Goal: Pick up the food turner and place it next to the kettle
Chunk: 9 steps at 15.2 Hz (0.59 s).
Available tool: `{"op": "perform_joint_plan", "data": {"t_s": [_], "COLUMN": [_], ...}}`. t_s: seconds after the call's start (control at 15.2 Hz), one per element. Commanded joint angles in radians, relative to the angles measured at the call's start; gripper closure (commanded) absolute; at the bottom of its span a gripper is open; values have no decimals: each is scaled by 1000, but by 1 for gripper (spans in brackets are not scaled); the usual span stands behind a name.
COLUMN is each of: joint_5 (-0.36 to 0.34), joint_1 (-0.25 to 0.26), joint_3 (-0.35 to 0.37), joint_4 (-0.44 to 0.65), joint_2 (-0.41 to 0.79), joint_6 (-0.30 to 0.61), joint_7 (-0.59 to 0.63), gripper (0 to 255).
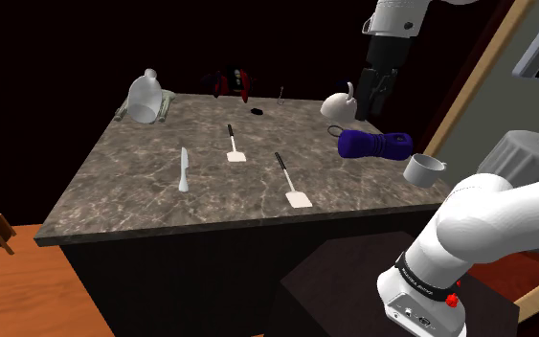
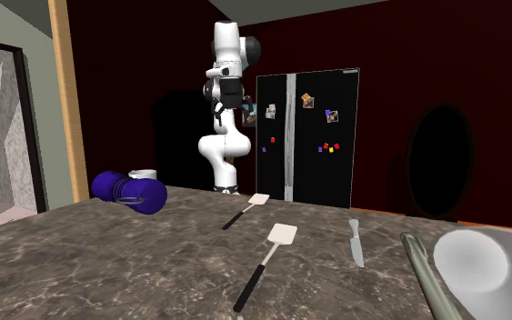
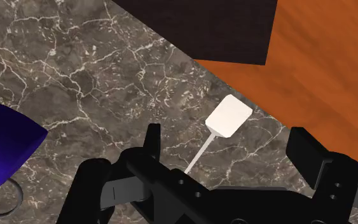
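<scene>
Right now my claw point(image 1: 377, 96) hangs high above the marble countertop point(image 1: 133, 182), its two black fingers spread apart with nothing between them. Looking down past them, I see the food turner point(image 3: 228, 118) lying flat on the stone, its white blade close to the table's edge and its thin handle running back under me. By the shoulder view it lies well apart from the white kettle point(image 1: 339, 103). A second turner point(image 1: 234, 146) and a knife point(image 1: 184, 169) lie farther toward that view's left. A purple object point(image 1: 375, 145) and a mug point(image 1: 423, 169) sit toward its right.
</scene>
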Motion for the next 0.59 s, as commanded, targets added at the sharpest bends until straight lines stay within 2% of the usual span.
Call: {"op": "perform_joint_plan", "data": {"t_s": [0.0,0.53], "joint_5": [0,55], "joint_1": [0,-52], "joint_3": [0,124], "joint_4": [0,-173], "joint_2": [0,87], "joint_6": [0,336], "joint_7": [0,236], "gripper": [0,0]}}
